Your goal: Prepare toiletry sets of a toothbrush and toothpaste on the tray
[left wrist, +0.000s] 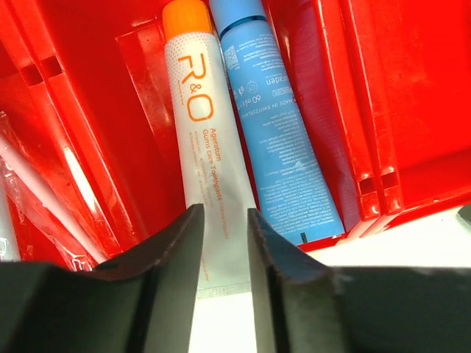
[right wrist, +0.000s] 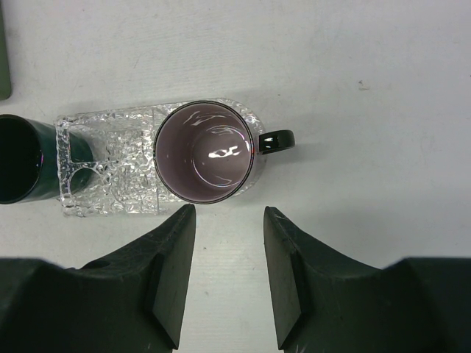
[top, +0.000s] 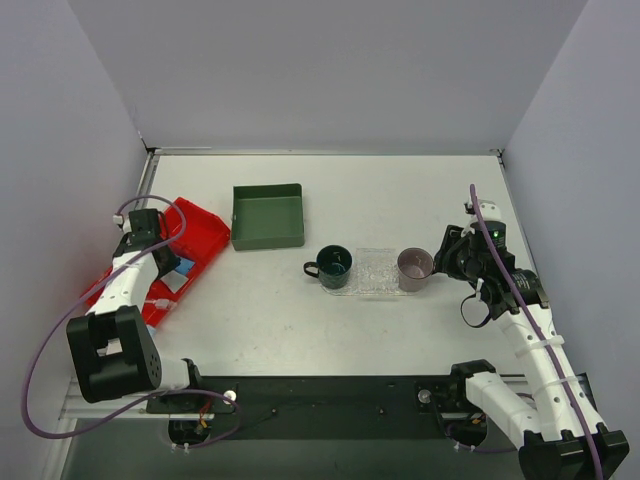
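Left fingers (left wrist: 190, 243) straddle a white, orange-capped toothpaste tube (left wrist: 202, 140) between the red plastic bin (left wrist: 412, 110)'s walls; I can't tell if they grip. My right fingers (right wrist: 173, 254) hover released.

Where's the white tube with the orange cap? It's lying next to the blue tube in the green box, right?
Not quite. The white tube with the orange cap does lie next to the blue tube, but both are in the red bin instead. The left wrist view shows it.
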### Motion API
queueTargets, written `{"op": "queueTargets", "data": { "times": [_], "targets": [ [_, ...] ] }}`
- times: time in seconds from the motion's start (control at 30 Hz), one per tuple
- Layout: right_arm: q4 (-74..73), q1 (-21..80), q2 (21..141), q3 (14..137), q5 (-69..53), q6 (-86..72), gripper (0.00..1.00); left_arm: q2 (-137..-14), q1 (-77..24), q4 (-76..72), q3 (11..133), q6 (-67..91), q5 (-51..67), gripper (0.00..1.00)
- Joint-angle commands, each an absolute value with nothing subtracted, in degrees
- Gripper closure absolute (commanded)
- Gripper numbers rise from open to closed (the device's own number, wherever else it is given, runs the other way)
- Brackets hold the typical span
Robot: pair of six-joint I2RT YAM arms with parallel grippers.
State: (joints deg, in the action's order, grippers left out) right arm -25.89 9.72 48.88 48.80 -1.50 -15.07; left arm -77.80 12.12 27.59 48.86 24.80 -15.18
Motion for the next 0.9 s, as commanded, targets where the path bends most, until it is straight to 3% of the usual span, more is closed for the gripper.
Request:
{"op": "queueTargets", "data": {
  "times": [0.0,0.07,0.6,0.73,0.83,0.87],
  "targets": [
    [-24.96,9.32,48.08,48.60,-0.35,-14.94,0.62,-77.43,12.74,28.21,48.96,27.06,-16.70,0.56],
    [-24.96,9.32,47.99,48.69,-0.26,-15.03,0.62,-78.13,12.92,28.21,48.69,27.86,-16.35,0.49],
    [-24.79,9.32,47.46,48.60,-0.18,-15.12,0.62,-87.27,14.94,29.27,49.57,28.74,-13.72,0.49],
    [-24.79,9.23,47.46,48.52,-0.18,-15.03,0.62,-87.80,14.94,29.27,49.66,28.57,-13.01,0.73],
    [-24.87,9.23,47.55,48.52,-0.18,-15.12,0.62,-86.84,14.94,29.09,49.31,28.56,-12.57,0.82],
    [-24.87,9.05,47.55,48.52,-0.18,-15.03,0.62,-86.14,15.03,29.09,49.13,28.48,-12.48,0.91]
  ]
}}
